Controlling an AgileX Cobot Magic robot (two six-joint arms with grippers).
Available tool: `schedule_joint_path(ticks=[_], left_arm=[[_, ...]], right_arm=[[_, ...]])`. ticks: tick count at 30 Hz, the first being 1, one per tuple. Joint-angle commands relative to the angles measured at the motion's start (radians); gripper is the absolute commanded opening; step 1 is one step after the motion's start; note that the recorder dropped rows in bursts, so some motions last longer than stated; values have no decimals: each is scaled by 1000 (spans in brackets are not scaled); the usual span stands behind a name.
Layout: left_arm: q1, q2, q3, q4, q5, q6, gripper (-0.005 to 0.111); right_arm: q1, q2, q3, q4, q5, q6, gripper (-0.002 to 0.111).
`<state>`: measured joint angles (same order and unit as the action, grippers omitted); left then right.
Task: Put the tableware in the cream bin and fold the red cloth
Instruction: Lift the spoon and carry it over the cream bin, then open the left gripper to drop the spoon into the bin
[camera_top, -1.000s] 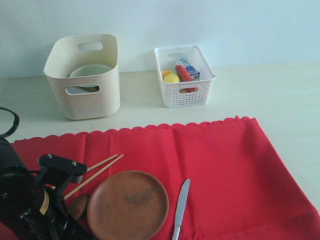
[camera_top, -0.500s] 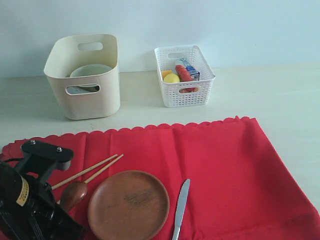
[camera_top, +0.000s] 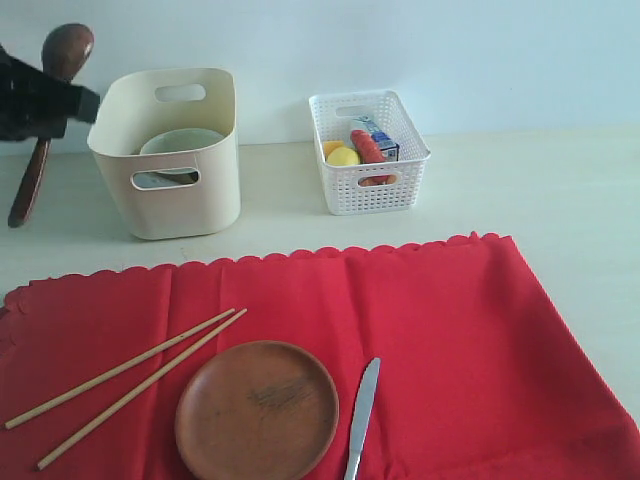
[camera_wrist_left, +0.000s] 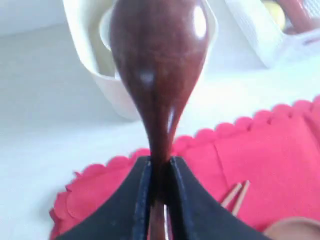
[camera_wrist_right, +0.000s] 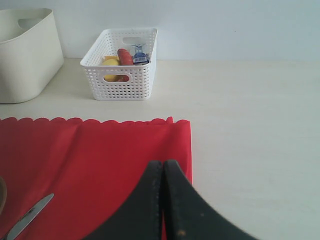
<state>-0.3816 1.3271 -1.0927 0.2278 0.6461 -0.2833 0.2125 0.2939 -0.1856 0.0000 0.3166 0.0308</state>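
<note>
Left hand (camera_wrist_left: 159, 172) is clamped tight on the neck of the brown wooden spoon (camera_top: 66, 50), bowl end sticking up past the fingers and the handle hanging down below them. It's up in the air, and the tall cream plastic bin (camera_top: 190, 200) sits just beside it, with a white bowl (camera_top: 180, 142) already inside. The white lattice basket (camera_top: 370, 185) is further off, past the bin.

Well below that hand, the big red scalloped cloth (camera_top: 430, 330) lies spread flat on the worktop (camera_top: 560, 200). On it are two long wooden chopsticks (camera_top: 130, 385), a round brown wooden plate (camera_top: 257, 410) and a steel knife (camera_top: 362, 415).

Right hand (camera_wrist_right: 163, 170) is fully closed with nothing in it, hovering over the cloth's edge, with the knife off to one side.
</note>
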Motion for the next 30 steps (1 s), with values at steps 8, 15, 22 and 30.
schedule_joint_path(ticks=[8,15,22,30], left_arm=[[119,585,-574,-209,-207,283,0],[123,849,-808,-209,-213,283,0],[132,982,-856,-195,-236,275,0],[142,938,-856,-195,-197,272,66]], right_arm=[[-3,-6,1,0,-4,1,0],[-3,-6,1,0,-4,1,0],[-3,-6,1,0,-4,-1,0],[-3,-6,1,0,-4,1,0]])
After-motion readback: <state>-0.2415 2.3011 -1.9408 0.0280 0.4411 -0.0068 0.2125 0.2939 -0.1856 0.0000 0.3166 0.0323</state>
